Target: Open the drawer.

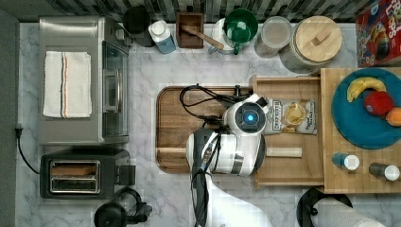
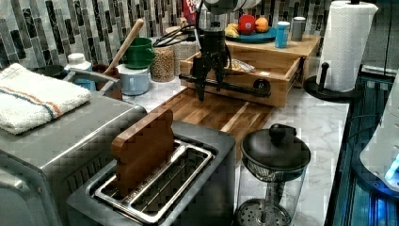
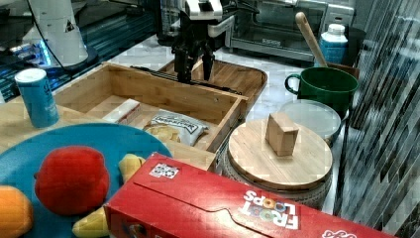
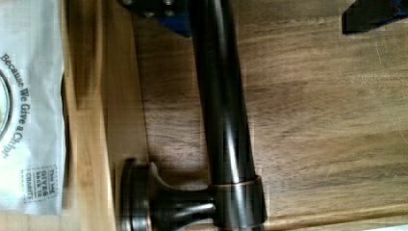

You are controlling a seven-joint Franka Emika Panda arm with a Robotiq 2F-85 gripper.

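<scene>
The drawer (image 1: 288,163) stands pulled out at centre-right of the top view, its front over the edge of the cutting board (image 1: 172,130). A chip bag (image 1: 291,116) and a pale stick (image 1: 283,152) lie inside. The jaws (image 2: 208,80) hang spread wide on either side of the black handle (image 2: 230,86) at upper centre of the left view, one finger each side, not closed on it, gripping nothing.
</scene>
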